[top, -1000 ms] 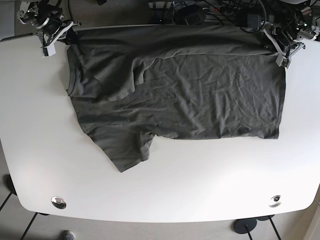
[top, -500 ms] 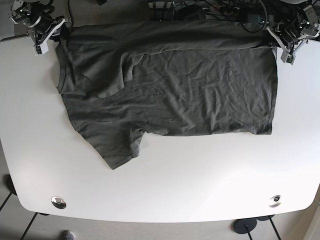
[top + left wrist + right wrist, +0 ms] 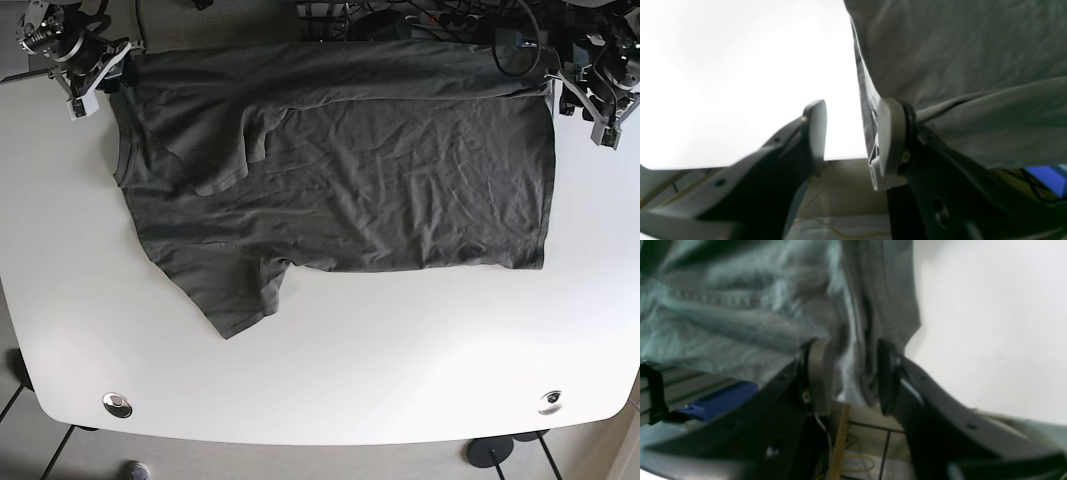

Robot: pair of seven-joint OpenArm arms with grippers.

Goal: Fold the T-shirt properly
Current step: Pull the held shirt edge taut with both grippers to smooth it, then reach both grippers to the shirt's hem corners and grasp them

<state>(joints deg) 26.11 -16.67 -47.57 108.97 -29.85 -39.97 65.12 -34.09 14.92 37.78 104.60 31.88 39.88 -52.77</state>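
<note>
Along the table's (image 3: pixel 330 390) far edge, T-shirt (image 3: pixel 340 170) lies flat; left gripper (image 3: pixel 848 136) gapes beside its hem, right gripper (image 3: pixel 850 373) straddles bunched fabric, unclosed.

The T-shirt (image 3: pixel 340 170) is showing plain dark grey on the white table (image 3: pixel 330 370); beside the right gripper's fingers (image 3: pixel 818 373), something blue (image 3: pixel 718 400), possibly blurred plastic.

A glossy white rounded tabletop (image 3: pixel 330 370) fills the view, with two round metal fittings (image 3: pixel 117 404) near its front corners. Tangled black cables (image 3: pixel 420 20) lie behind; grey floor (image 3: pixel 30 450) shows below.
</note>
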